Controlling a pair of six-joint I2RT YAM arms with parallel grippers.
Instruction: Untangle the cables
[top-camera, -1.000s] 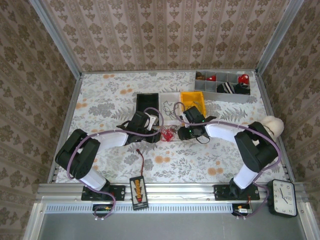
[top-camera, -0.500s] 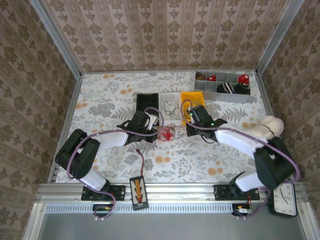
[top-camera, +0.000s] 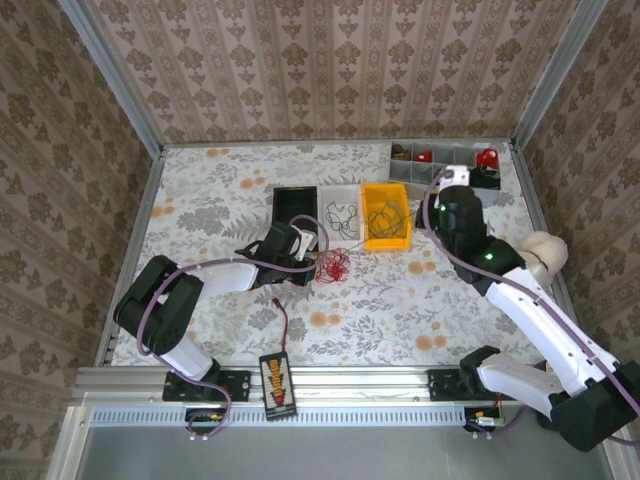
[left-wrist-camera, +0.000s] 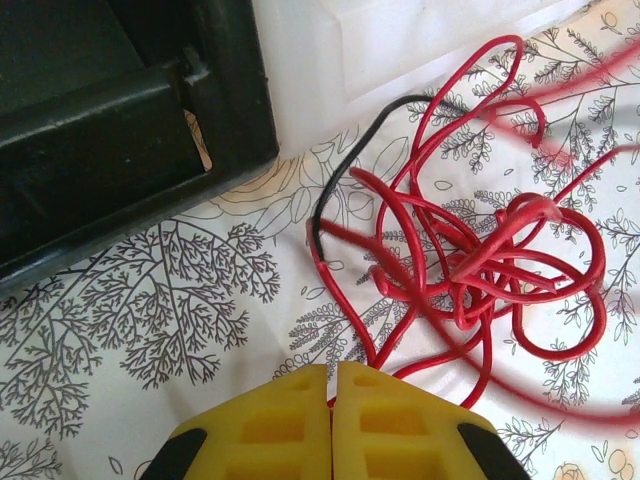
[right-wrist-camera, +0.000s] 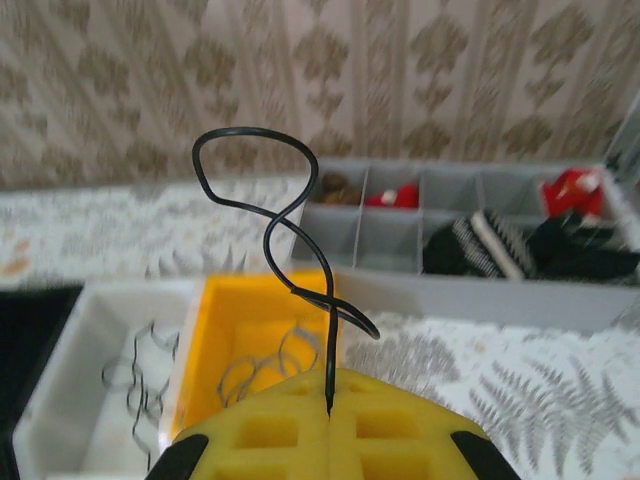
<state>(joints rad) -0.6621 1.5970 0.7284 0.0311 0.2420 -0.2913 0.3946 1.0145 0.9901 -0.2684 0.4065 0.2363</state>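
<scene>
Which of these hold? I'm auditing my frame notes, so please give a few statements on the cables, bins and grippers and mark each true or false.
1. The right gripper is shut on a black wire. True.
2. The red tangle lies inside the yellow bin. False: it lies on the table, in front of the white bin.
3. The yellow bin has dark wires in it. True.
4. The left gripper is wide open. False: its fingers are pressed together, right next to the red tangle.
</scene>
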